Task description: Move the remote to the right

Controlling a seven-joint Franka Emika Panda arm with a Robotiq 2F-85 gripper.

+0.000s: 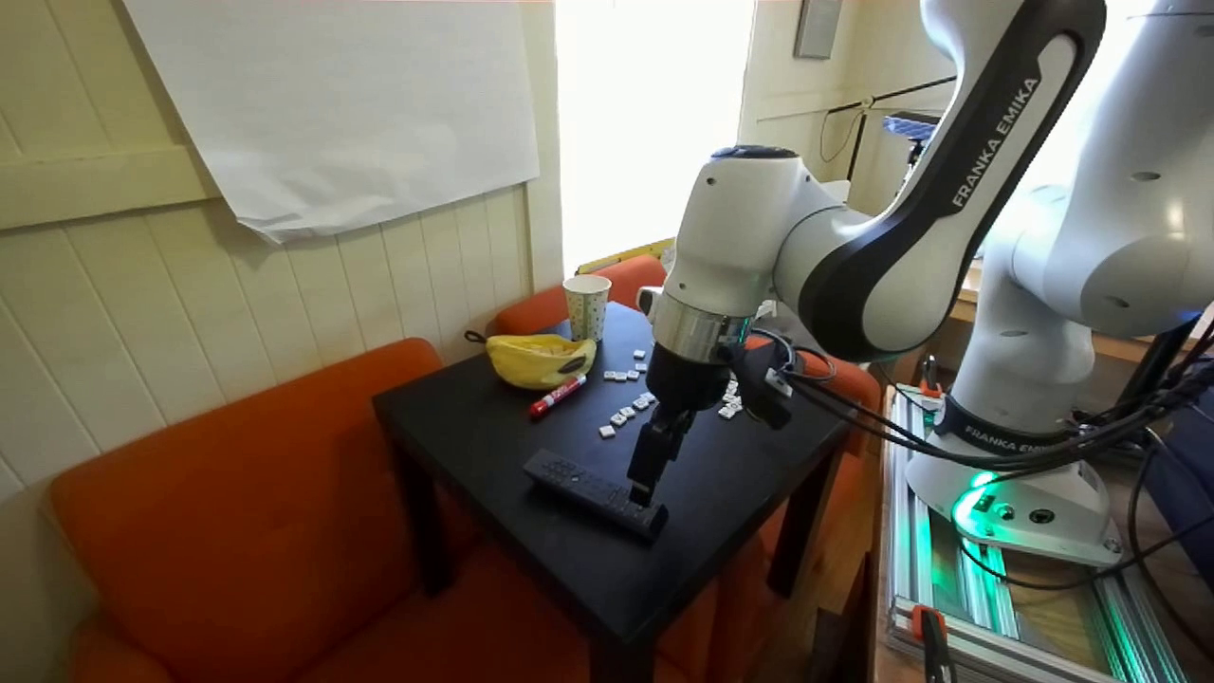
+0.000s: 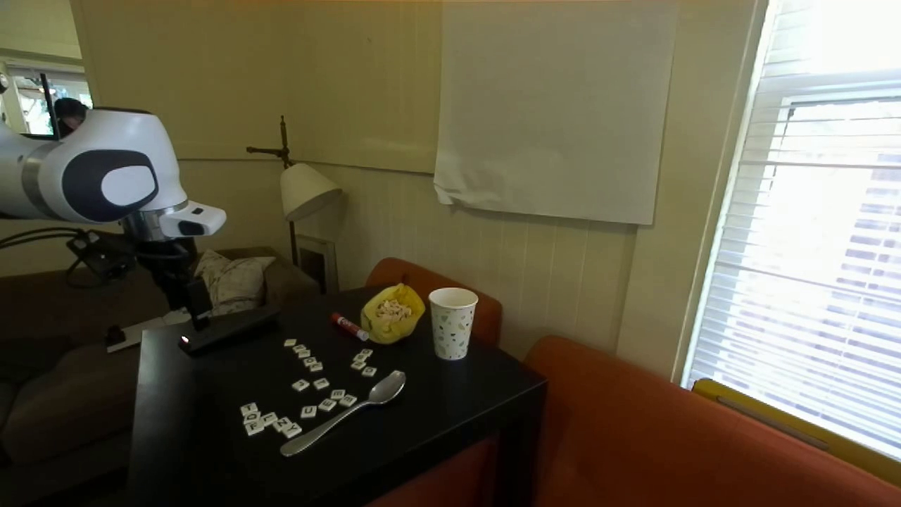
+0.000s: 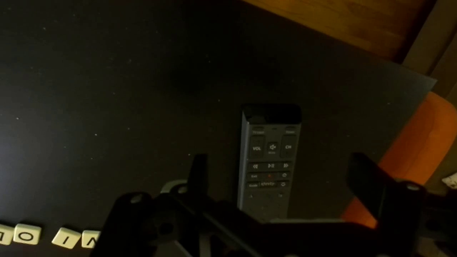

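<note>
The remote [image 1: 586, 487] is a slim black bar with rows of buttons. It lies on the dark table [image 1: 730, 493] near an edge, and it also shows in an exterior view [image 2: 236, 329]. In the wrist view the remote [image 3: 269, 157] stands upright in the picture, its lower end hidden behind the gripper body. My gripper [image 3: 278, 157] is open, with one finger on each side of the remote and a gap on both sides. In both exterior views the gripper [image 1: 643, 495] [image 2: 201, 320] points down over the remote's end; whether it touches is unclear.
A yellow banana pouch [image 1: 539, 362], a red marker [image 1: 558, 396] and a paper cup [image 1: 588, 308] stand farther along the table. Several letter tiles [image 2: 327, 405] and a spoon [image 2: 348, 415] lie there too. Orange seats [image 1: 266, 493] border the table.
</note>
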